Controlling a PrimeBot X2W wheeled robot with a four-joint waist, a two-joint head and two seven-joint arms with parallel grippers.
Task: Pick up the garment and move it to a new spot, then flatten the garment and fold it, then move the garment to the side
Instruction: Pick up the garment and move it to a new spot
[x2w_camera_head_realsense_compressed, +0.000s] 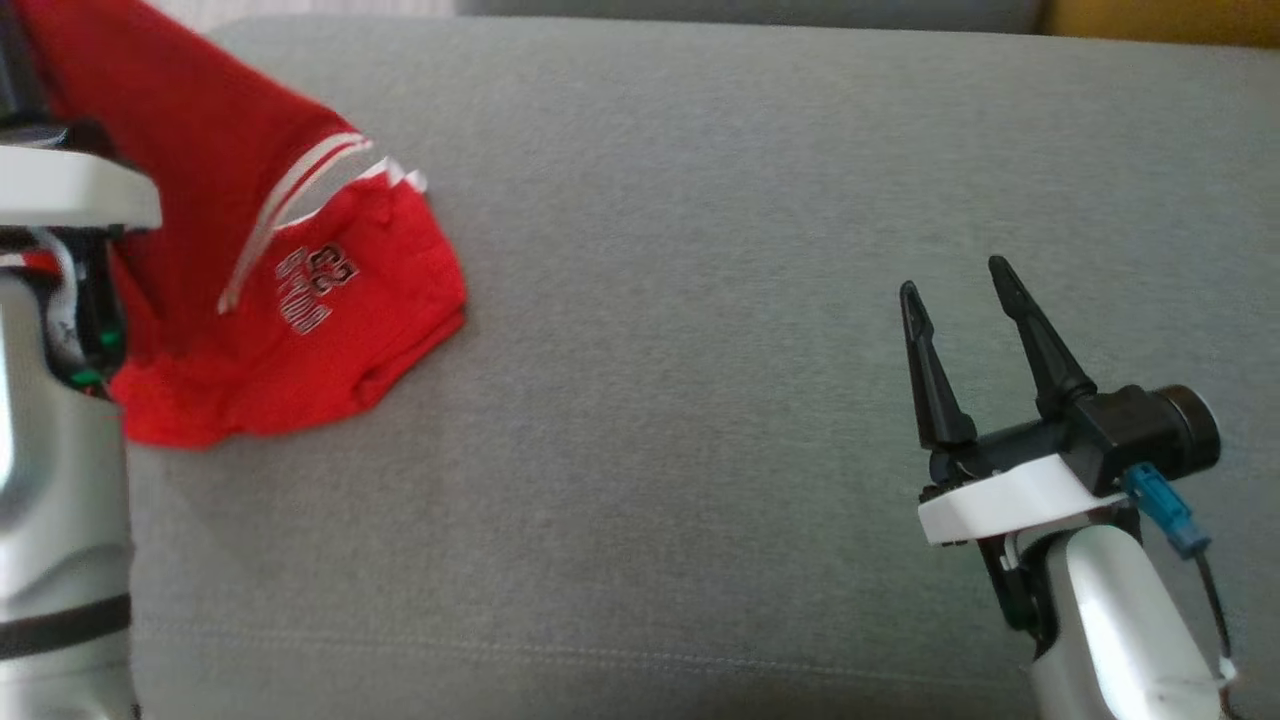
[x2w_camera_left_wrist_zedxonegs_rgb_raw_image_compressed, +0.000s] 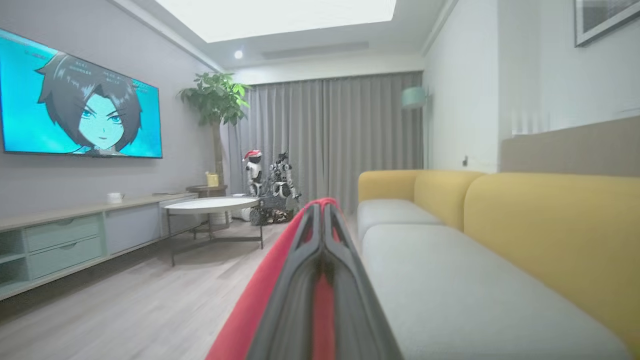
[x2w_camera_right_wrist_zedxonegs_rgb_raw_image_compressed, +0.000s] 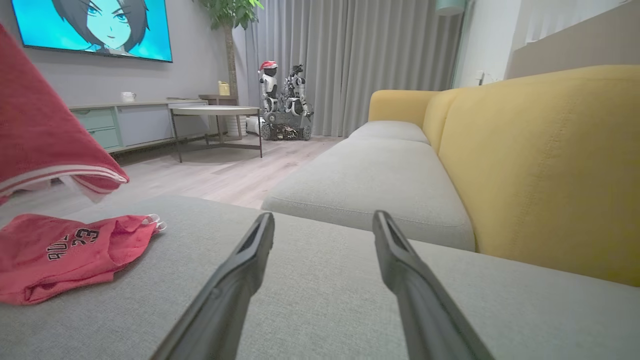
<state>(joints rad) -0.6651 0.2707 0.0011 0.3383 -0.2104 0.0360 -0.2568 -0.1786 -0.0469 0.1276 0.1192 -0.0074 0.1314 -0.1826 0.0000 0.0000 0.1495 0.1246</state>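
Soft red cloth garment (x2w_camera_head_realsense_compressed: 300, 370); matt grey woven sofa cushion (x2w_camera_head_realsense_compressed: 700, 300)

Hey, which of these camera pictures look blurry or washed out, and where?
Head view: soft all over, with the print on the garment smeared. Left wrist view: the ceiling light is blown out white, and the left gripper is close and out of focus. Right wrist view: the sharpest, garment print legible, the right gripper slightly soft.

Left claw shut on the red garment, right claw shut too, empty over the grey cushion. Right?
No: the right claw is open, its fingers spread, as the right wrist view shows. The rest holds: left claw shut on the red garment, right claw empty over the grey cushion.
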